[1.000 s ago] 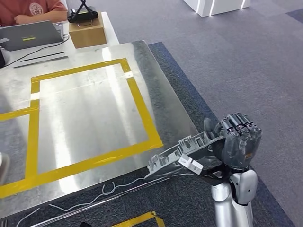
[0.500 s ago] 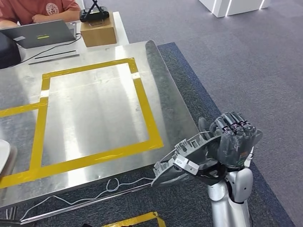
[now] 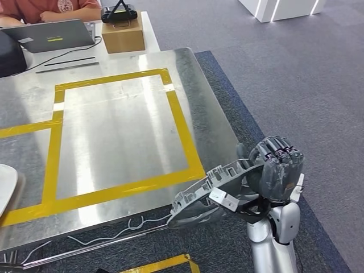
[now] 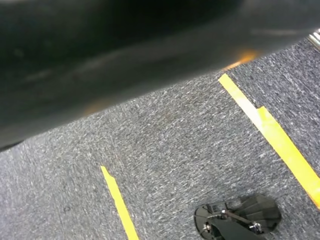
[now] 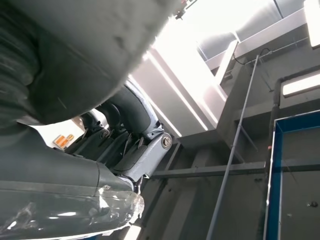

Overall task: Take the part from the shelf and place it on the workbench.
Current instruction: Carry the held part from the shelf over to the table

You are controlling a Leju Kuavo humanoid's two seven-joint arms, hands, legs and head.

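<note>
A: One hand is working here — the right hand [image 3: 280, 173], fingers clenched around the near end of the part [image 3: 206, 193].

B: What does the part look like?

A: A long, grey, ribbed moulding. It sticks out from the fist toward the robot's left, held roughly level, in the air.

B: Where is it against the workbench [image 3: 206, 122]?

A: Its far end hangs just off the near edge of the metal top, by the near right corner of the yellow tape square [image 3: 184, 133]. From the head view I cannot tell whether it touches the edge; it looks to be over the carpet [image 3: 278, 74] rather than over the metal.

B: And the left hand?

A: I cannot tell its state. The left wrist view looks down at grey carpet with yellow floor lines [image 4: 283, 145].

B: Does the right wrist view help?

A: A little — the dark fingers [image 5: 124, 145] curl tightly, and a grey curved surface close to the lens crosses the frame, blurred. Behind them are a ceiling, a thin rod and a blue frame.

B: Anything else around the bench?

A: At its far end a white table carries an open laptop [image 3: 51, 35] and a cardboard box [image 3: 124, 35] with a black device on top. A person in a red shirt [image 3: 47, 8] sits behind the laptop. A white cable [image 3: 116, 233] lies on the carpet under the bench's near edge.
</note>
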